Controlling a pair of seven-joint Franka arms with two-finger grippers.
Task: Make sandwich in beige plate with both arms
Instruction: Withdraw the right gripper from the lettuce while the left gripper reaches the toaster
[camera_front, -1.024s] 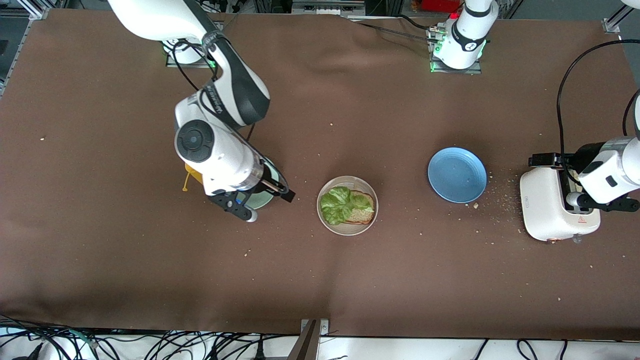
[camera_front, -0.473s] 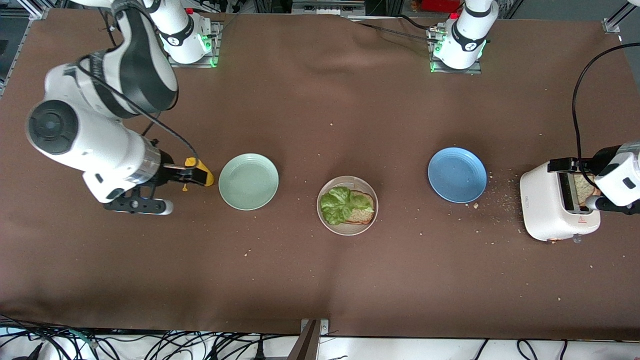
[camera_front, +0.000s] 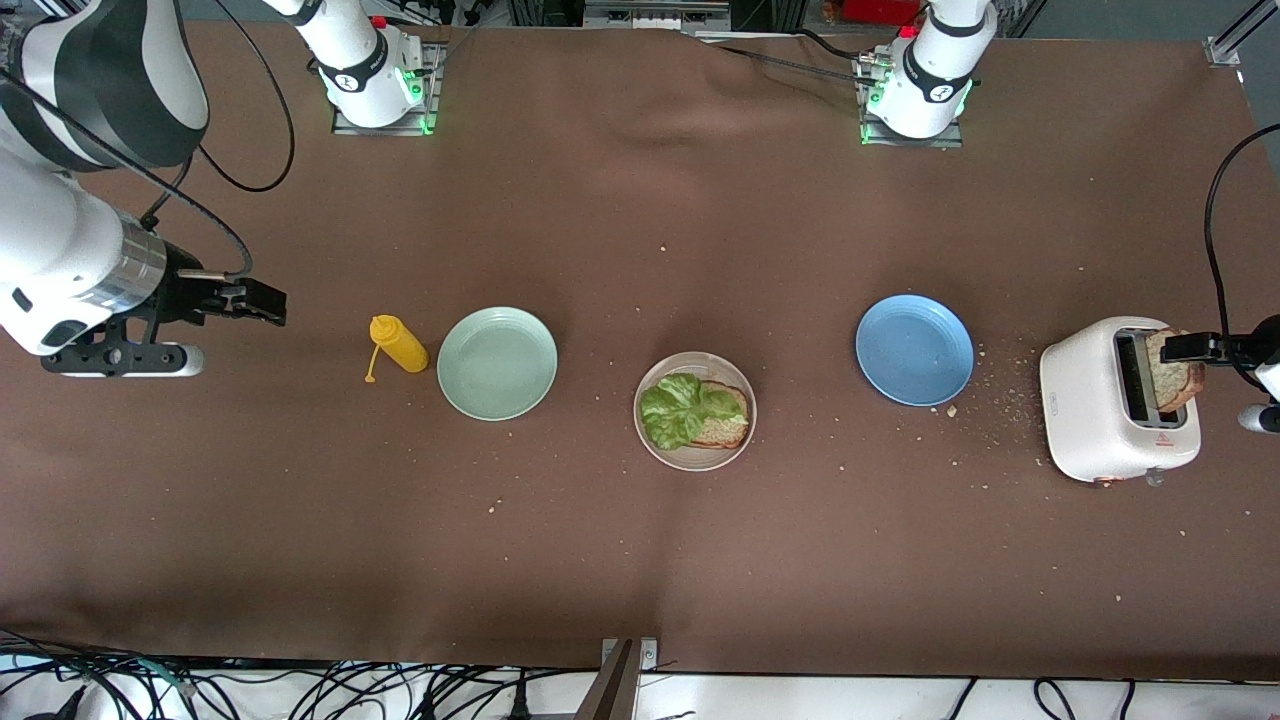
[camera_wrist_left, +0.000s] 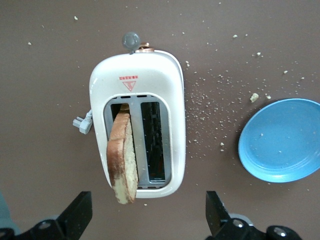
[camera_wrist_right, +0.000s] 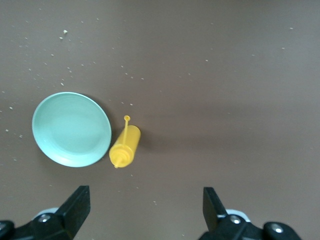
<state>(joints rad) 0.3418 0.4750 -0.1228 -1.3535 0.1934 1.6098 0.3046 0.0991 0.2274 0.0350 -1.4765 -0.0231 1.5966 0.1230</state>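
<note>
Both grippers spread wide and empty; we see the sandwich half built.
Beige plate (camera_front: 694, 456) at table centre holds one bread slice (camera_front: 727, 420) with lettuce (camera_front: 677, 408) on it. Second slice (camera_wrist_left: 123, 161) stands in the toaster (camera_wrist_left: 135, 82) slot, left gripper (camera_wrist_left: 149, 216) above it. Right gripper (camera_wrist_right: 146, 210) hangs over bare table near the yellow bottle (camera_wrist_right: 125, 149) and mint plate (camera_wrist_right: 71, 128).

Even, diffuse overhead light is covering the brown table cloth (camera_front: 640, 560), with no harsh glare showing. Soft shadows are lying close under the toaster (camera_wrist_left: 142, 125) and the yellow bottle (camera_wrist_right: 125, 147), and a faint darker band is crossing the cloth in the right wrist view. All three views are holding focus, without visible motion blur.
</note>
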